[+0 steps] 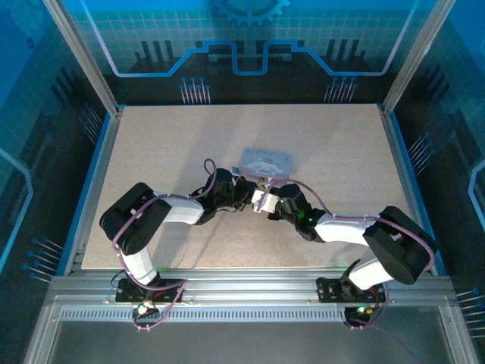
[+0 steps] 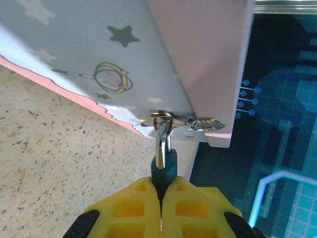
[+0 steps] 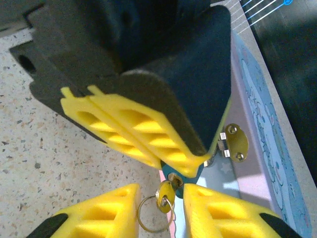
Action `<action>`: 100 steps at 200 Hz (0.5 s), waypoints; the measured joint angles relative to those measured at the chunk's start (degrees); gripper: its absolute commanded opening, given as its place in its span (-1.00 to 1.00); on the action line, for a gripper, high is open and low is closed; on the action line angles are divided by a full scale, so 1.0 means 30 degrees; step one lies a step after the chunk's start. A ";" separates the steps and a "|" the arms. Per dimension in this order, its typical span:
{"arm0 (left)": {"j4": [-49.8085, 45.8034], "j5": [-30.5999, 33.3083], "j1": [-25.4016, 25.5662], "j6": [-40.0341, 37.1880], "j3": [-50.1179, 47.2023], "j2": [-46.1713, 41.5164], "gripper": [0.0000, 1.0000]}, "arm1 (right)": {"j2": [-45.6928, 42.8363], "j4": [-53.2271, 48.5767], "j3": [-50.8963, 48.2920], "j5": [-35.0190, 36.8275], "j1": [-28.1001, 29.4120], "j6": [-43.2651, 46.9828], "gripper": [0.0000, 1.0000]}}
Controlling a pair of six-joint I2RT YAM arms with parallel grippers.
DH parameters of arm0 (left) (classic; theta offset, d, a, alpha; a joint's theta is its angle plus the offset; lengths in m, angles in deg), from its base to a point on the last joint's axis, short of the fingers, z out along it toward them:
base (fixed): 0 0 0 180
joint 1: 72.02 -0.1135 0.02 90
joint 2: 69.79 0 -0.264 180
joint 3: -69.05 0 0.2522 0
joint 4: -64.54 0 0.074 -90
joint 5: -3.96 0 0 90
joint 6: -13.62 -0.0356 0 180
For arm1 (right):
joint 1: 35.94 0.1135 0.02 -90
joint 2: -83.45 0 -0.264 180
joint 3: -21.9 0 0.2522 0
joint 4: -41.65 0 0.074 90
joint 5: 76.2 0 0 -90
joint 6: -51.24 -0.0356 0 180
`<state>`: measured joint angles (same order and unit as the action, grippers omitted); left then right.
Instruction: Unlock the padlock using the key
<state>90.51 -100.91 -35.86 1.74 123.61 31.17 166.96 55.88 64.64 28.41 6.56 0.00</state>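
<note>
1. The left gripper point(image 2: 161, 194) is squeezed shut on the padlock point(image 2: 165, 167), which hangs from the clasp of the tin point(image 2: 89, 54).
2. The right gripper point(image 3: 159, 208) has its fingers apart, one on each side of the key point(image 3: 165, 192).
3. The key sits in the padlock's hole. It looks tiny, hard and slippery, so pinch its flat head.

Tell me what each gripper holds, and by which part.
Left gripper: the padlock, clamped by its dark body. Right gripper: nothing; it stands open either side of the key in the padlock.
</note>
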 measured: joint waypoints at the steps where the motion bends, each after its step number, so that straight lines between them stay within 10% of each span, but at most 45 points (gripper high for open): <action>1: 0.0000 0.0000 0.0000 0.0000 0.0000 -0.0007 -0.95 | 0.0000 0.0007 0.0000 0.0007 0.0000 -0.0007 -0.47; 100: 0.0015 0.0168 -0.0109 0.0015 0.0000 0.0000 -0.95 | 0.0393 -0.0022 0.0342 0.0357 0.0102 -0.0430 -1.00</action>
<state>90.55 -100.41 -36.19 1.79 123.61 31.17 168.14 55.81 65.66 29.48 6.87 -1.29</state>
